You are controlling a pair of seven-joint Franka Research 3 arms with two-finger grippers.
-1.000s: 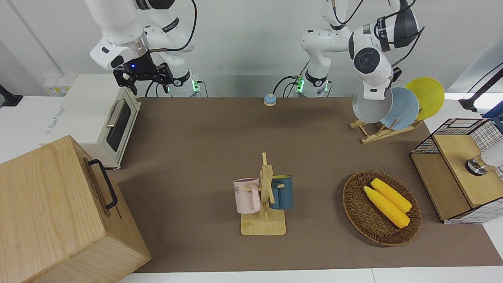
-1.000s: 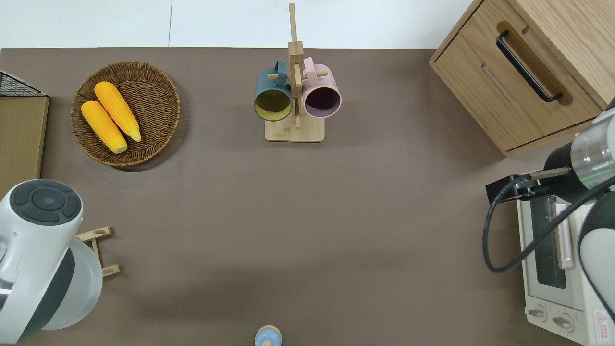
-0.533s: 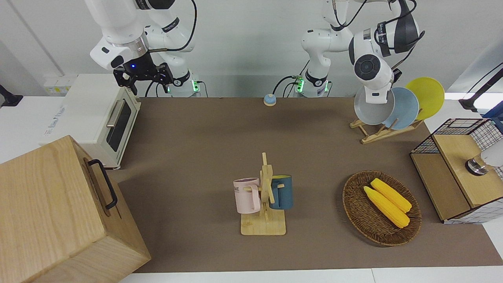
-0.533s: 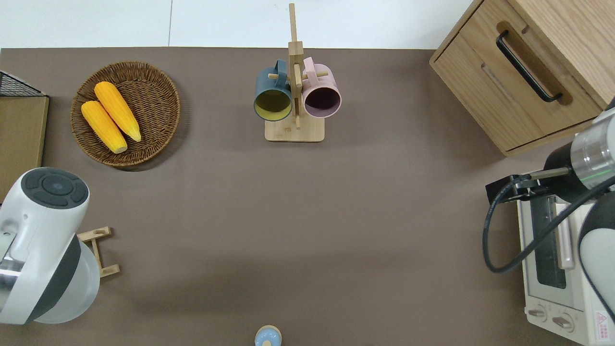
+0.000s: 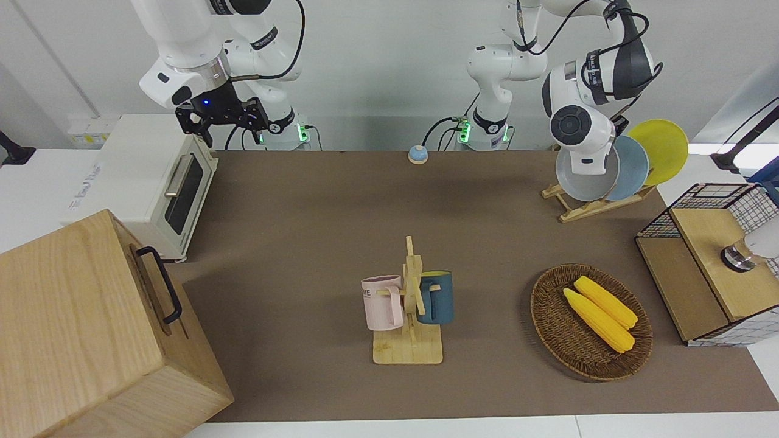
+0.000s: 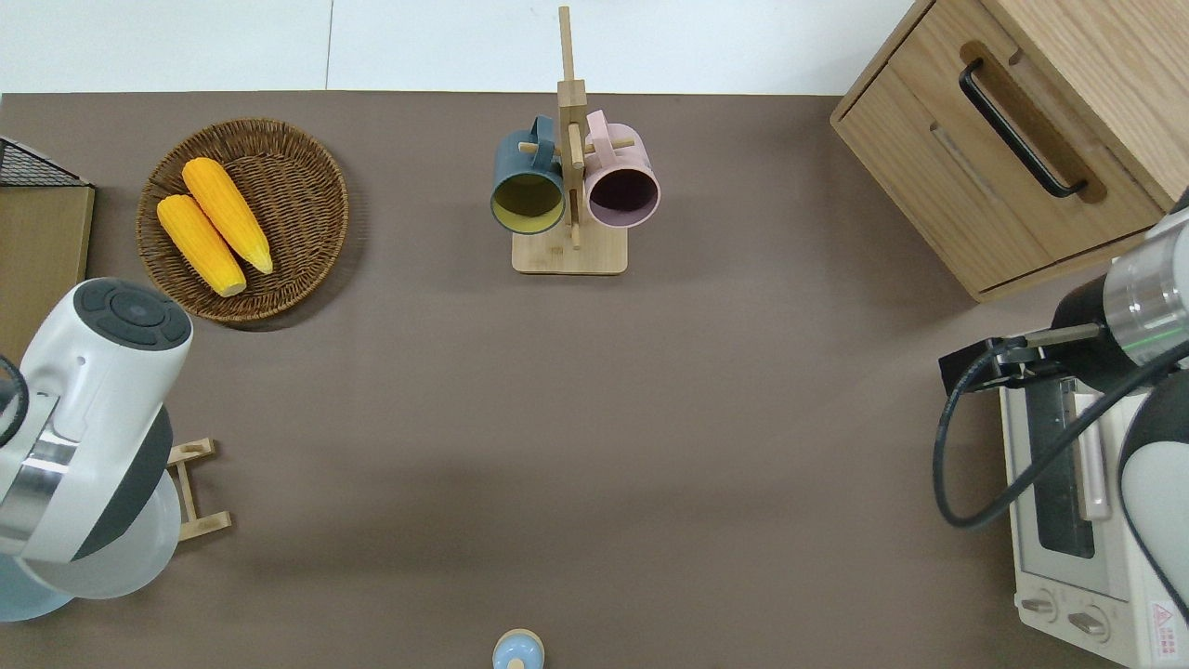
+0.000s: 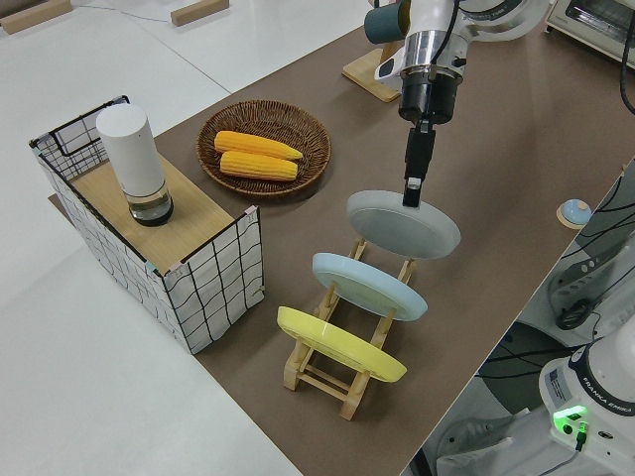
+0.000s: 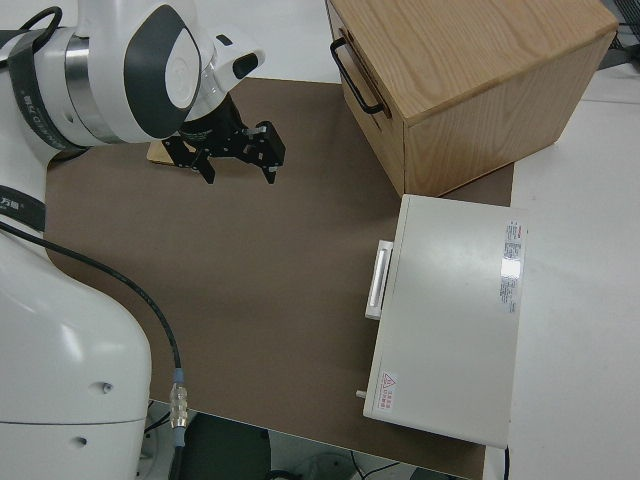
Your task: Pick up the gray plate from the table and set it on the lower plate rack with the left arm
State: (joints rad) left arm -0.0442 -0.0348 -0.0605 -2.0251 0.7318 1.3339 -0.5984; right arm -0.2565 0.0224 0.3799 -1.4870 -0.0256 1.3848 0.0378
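My left gripper (image 7: 411, 188) is shut on the rim of the gray plate (image 7: 402, 226) and holds it tilted over the lower plate rack (image 7: 327, 381), at the slot next to the light blue plate (image 7: 369, 286). I cannot tell whether the plate touches the rack. In the front view the gray plate (image 5: 585, 180) overlaps the light blue plate (image 5: 632, 173) above the rack (image 5: 581, 211). In the overhead view the left arm hides most of the gray plate (image 6: 139, 557) and the rack (image 6: 190, 483). The right arm is parked, its gripper (image 8: 240, 168) open.
A yellow plate (image 7: 340, 343) stands in the rack's last slot. A wicker basket (image 5: 551, 328) with two corn cobs, a wire crate (image 5: 709, 267), a mug tree (image 5: 409, 316) with two mugs, a toaster oven (image 5: 155, 182), a wooden drawer box (image 5: 91, 328) and a small blue bell (image 5: 417, 154) stand on the table.
The left arm has carried the gray plate a little closer to the light blue plate over the rack. The right arm has not moved.
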